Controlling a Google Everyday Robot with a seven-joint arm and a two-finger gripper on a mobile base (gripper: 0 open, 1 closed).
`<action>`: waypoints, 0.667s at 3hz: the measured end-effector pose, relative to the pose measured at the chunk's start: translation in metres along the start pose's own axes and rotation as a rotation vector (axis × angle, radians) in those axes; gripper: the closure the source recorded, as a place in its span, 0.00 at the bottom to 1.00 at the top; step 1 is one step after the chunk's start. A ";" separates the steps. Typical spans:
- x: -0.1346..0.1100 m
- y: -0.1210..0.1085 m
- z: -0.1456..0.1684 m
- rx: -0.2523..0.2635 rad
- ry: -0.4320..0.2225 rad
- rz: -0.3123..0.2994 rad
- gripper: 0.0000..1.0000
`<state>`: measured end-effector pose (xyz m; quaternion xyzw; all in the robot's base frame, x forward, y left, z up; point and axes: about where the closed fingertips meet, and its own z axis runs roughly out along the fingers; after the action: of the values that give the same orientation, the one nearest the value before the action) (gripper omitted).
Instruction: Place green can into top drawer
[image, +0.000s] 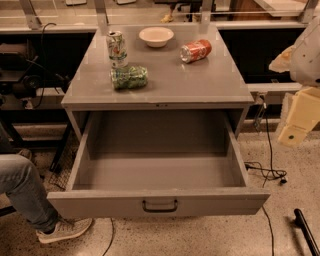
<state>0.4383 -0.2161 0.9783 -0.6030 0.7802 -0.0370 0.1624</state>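
The green can (129, 77) lies on its side on the left part of the grey cabinet top (200, 85). It is dark green and mottled, with silver ends. The top drawer (100, 201) is pulled wide open below the top and holds nothing; its dark handle (160, 205) sits at the centre of the front panel. My gripper (295, 122) shows as a cream part of the arm at the right edge, well right of the cabinet and far from the can.
A mostly white can (116, 48) stands upright just behind the green can. A red-orange can (195, 51) lies at the back right and a white bowl (156, 36) at the back centre. A person's leg and shoe (30, 200) are at the lower left. Cables (267, 172) lie on the floor at the right.
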 end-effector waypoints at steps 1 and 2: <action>0.000 0.000 0.000 0.000 0.000 0.000 0.00; -0.020 -0.013 0.013 -0.013 -0.040 -0.050 0.00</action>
<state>0.4586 -0.1983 0.9734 -0.6240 0.7616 -0.0237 0.1730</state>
